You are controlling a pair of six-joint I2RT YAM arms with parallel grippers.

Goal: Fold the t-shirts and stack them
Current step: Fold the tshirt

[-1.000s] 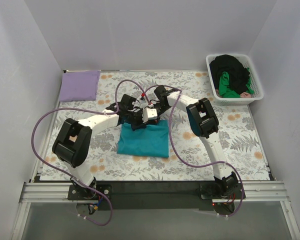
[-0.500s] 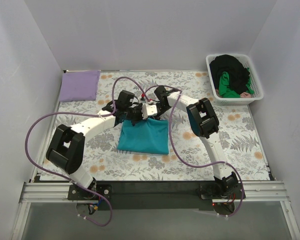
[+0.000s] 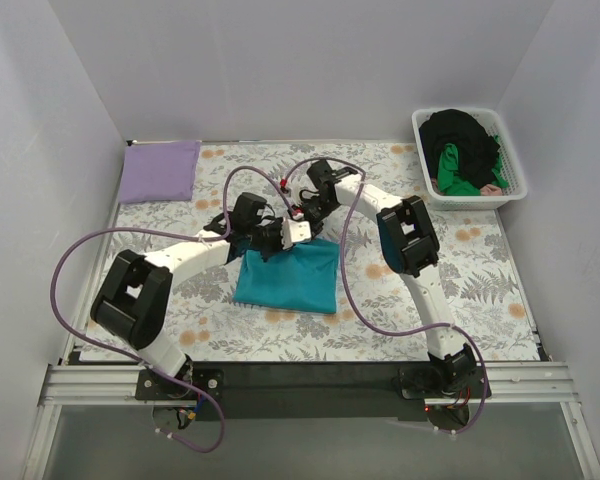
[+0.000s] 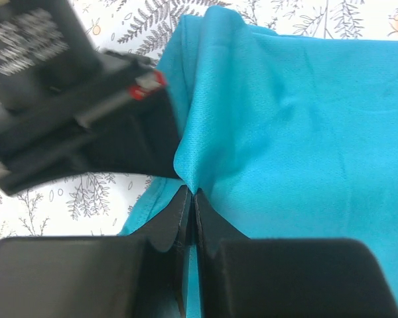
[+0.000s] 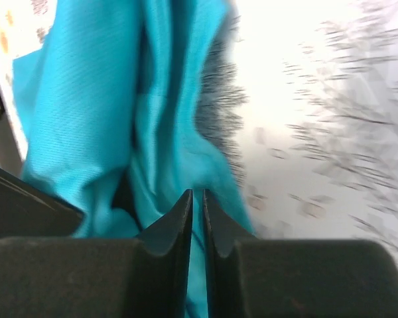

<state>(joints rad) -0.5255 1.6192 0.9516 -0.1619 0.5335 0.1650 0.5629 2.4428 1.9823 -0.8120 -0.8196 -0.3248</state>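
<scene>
A teal t-shirt (image 3: 288,278) lies folded to a rough square on the floral table cloth (image 3: 460,260), mid table. Both grippers meet at its far edge. My left gripper (image 3: 280,238) is shut on a raised pinch of the teal cloth (image 4: 298,132), jaws closed with fabric between them (image 4: 191,193). My right gripper (image 3: 306,208) is just starting to open over the same shirt (image 5: 79,119), holding nothing, its tips (image 5: 197,196) nearly together on cloth. A lavender shirt (image 3: 160,170) lies folded at the far left corner. Black (image 3: 460,135) and green (image 3: 455,172) shirts sit in the basket.
The white slatted basket (image 3: 477,201) stands at the far right corner. The right gripper's black body (image 4: 73,132) shows close beside the left gripper's jaws. White walls close in the table on three sides. Purple cables loop over both arms.
Both grippers have shifted at the shirt's far edge; the right one has moved a little farther back, the left one slightly up. The teal shirt has stayed roughly in place.
</scene>
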